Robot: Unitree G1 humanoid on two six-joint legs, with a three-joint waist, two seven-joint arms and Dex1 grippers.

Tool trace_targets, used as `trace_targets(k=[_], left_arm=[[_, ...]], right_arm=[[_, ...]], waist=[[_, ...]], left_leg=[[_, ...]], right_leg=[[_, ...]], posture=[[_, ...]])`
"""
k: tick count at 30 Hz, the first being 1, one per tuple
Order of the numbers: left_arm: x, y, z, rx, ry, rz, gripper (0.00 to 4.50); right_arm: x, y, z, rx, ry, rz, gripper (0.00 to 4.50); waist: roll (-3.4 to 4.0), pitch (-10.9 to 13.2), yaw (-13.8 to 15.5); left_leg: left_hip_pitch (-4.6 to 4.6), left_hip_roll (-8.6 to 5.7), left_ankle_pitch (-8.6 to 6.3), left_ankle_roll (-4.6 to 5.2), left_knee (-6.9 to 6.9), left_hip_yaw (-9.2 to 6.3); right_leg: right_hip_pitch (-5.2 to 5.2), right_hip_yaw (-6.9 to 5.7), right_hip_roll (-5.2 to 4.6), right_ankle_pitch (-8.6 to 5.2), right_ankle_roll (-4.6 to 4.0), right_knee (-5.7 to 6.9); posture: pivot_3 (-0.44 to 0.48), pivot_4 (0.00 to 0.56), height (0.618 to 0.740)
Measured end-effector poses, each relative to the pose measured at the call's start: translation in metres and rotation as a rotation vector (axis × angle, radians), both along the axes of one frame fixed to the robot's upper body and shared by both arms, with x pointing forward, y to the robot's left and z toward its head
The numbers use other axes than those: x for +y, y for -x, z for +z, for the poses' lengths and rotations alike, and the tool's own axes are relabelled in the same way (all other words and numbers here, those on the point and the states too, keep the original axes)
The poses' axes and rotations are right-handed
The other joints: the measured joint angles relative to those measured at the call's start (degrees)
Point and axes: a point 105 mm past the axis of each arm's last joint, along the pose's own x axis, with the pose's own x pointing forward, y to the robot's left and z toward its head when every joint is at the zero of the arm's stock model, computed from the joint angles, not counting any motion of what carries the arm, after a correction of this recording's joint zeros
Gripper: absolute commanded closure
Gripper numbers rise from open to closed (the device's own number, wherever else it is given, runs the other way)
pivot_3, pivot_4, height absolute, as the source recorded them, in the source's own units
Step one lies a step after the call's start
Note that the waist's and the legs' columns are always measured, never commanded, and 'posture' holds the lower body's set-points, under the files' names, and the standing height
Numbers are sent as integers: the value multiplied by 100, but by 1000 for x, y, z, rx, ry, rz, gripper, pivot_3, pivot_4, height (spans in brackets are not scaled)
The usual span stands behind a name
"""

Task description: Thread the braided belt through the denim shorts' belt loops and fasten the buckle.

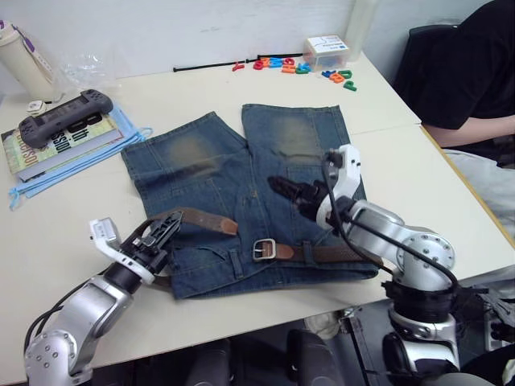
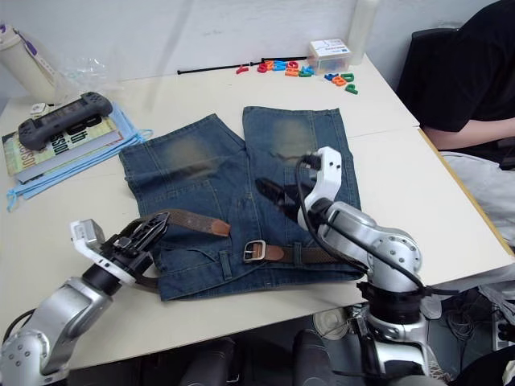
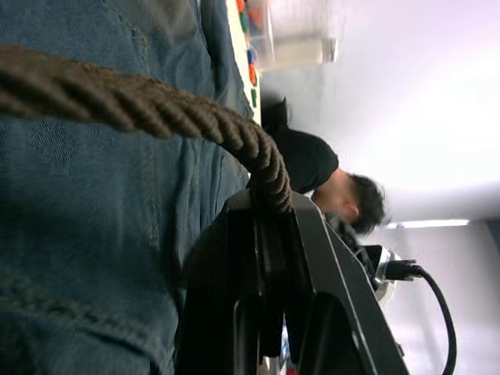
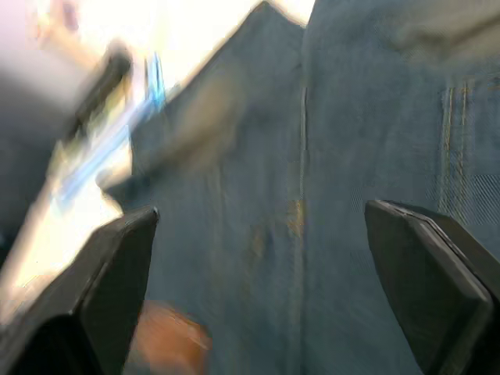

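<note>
Belt (image 1: 318, 252) lies along the waistband of the shorts (image 1: 241, 193), which are spread flat on the tabletop (image 1: 418, 173) with waist toward the robot and legs pointing away. Buckle (image 1: 264, 249) sits mid-waistband; from there the strap runs toward the robot's right under at least one belt loop (image 1: 306, 252). Tan tip end (image 1: 211, 219) rests on the denim left of the buckle, unfastened, and the braid loops back to the shorts' left edge. Left gripper (image 1: 161, 233) has its jaws clamped on the braided strap there. Right gripper (image 1: 291, 193) hovers above the shorts' middle, jaws apart, nothing between them. Off to the left: stack of books (image 1: 56, 145) with a game controller (image 1: 66, 115) on top. Far edge: coloured letters (image 1: 294, 67), small box (image 1: 326, 51). Person in black seated at right (image 1: 459, 72)
</note>
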Motion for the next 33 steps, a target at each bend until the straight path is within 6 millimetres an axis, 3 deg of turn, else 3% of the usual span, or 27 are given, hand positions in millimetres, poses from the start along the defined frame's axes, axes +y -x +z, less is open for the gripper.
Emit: trace_targets(k=[4,5,10,15,19,26,33], left_arm=[[18,15,-2,-20,-39,-13,4500],[24,24,-4,-14,-69,-41,4500],[32,42,-16,52,-119,-124,4500],[23,47,-19,65,-119,-186,4500],[11,38,-24,88,-117,-198,4500],[-8,26,-33,144,-141,-197,4500],[-13,23,-34,165,-164,-177,4500]], right_arm=[[1,27,2,-169,183,146,14],[1,42,-2,-220,255,232,14],[-2,60,-19,-262,364,338,14],[-10,60,-26,-290,426,330,14],[-14,59,-30,-286,439,322,14],[-18,61,-18,-330,439,293,14],[-19,62,-16,-324,437,277,14]], waist=[[-2,1,20],[-3,1,27],[-3,1,44],[-3,1,148],[-2,2,197],[-1,3,216],[-1,3,273]], left_leg=[[3,2,-6,2,-1,-6],[7,2,-10,4,-1,-13],[32,2,-35,17,1,-25],[32,9,-42,9,3,-20],[27,18,-44,3,3,-30],[23,26,-45,0,1,-22],[23,22,-44,2,3,-17]], right_leg=[[13,-9,1,1,1,-24],[28,-19,1,1,1,-39],[77,-35,-4,7,-7,-83],[82,-39,-10,24,-25,-111],[89,-39,-11,33,-36,-130],[88,-53,-1,40,-33,-142],[89,-53,0,41,-31,-142]], posture=[[0,150,714],[0,150,714],[0,150,714],[0,150,714],[0,150,714],[0,150,714],[0,150,714]])
